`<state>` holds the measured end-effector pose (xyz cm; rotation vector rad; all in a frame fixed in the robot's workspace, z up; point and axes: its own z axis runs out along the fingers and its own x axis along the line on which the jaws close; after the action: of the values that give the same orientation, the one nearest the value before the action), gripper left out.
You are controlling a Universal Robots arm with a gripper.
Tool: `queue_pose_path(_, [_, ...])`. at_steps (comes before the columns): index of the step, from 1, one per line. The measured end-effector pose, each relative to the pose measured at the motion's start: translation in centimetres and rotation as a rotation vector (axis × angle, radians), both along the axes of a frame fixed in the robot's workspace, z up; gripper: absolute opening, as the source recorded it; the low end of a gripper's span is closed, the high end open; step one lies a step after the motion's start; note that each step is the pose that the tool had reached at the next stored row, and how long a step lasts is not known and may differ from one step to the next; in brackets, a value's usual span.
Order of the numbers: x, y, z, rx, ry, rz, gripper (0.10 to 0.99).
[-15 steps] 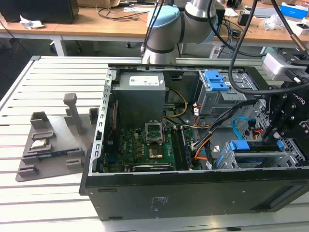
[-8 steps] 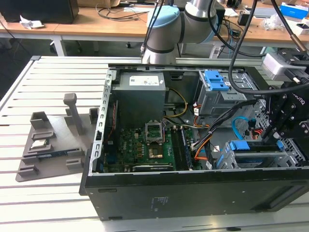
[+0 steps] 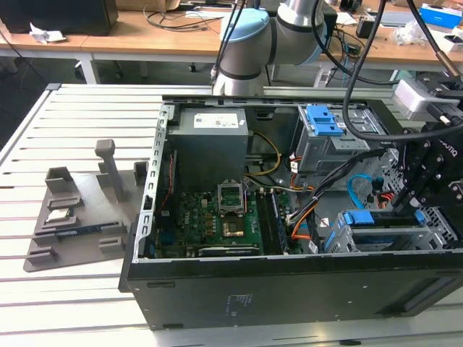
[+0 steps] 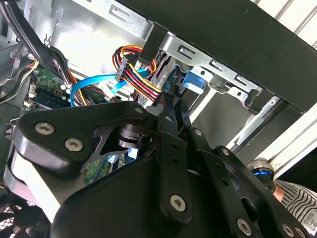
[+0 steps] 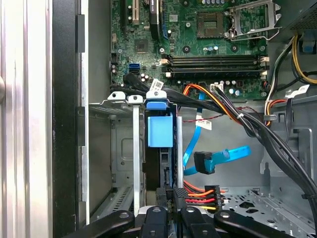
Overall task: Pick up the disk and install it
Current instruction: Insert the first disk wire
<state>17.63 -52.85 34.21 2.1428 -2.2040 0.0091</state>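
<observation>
My arm (image 3: 264, 36) reaches from the back and bends over toward the exterior view's right. My wrist (image 3: 430, 155) points down there. My claw (image 5: 171, 218) hangs low, and its black fingers (image 4: 171, 144) stand close together, almost touching each other.

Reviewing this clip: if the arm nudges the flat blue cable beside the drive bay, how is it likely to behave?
The flat blue cable is probably floppy: it hangs in a loose curve, so a push would likely bend it aside. It looks thin, so probably light. Its connector seems to hang free and might swing or snag.
</observation>
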Motion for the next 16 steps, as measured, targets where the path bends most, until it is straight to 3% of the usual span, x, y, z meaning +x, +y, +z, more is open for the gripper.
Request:
queue_pose_path(6, [0.0,0.0,0.19,0.0,0.0001,0.0,0.169])
queue_pose_path(8, [0.04,-0.01,0.1,0.001,0.0035,0.0,0.169])
queue_pose_path(16, [0.32,0.0,-0.12,0.004,0.009,0.0,0.169])
